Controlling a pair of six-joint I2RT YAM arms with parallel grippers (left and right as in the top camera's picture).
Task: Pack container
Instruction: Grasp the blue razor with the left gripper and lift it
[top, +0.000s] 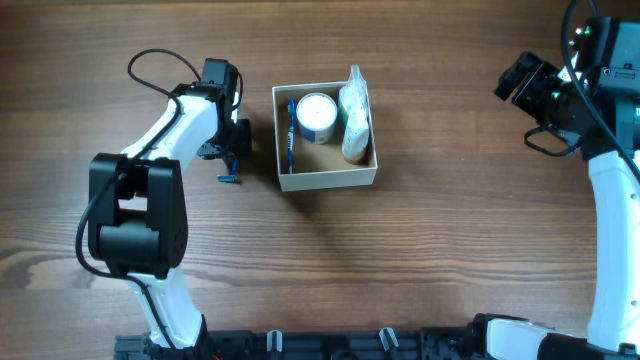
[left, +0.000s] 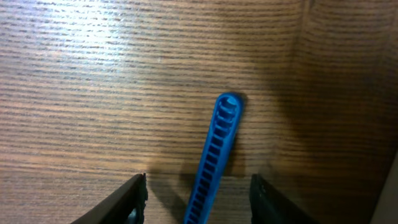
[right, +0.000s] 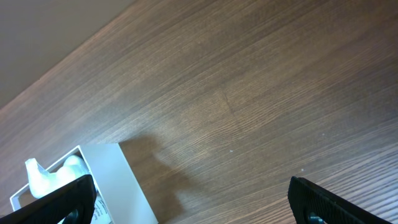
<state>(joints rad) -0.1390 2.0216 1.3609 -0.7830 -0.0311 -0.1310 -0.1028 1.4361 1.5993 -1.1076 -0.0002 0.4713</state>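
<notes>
Left wrist: released left pincer (left: 198, 186) straddles a ribbed blue handle (left: 217, 149) on wood-grain table (left: 93, 93); right pincer (right: 191, 186) released.

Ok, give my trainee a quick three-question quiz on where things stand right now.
1. True or false: the right gripper is shut on a toiletry item.
2. What lies on the table between the open jaws of the left gripper? A) a bottle cap B) a blue ribbed handle C) nothing
3. Fill in: the white round jar sits inside the ____.

Key: 1 false, its jaws are open and hold nothing; 2 B; 3 container.
</notes>
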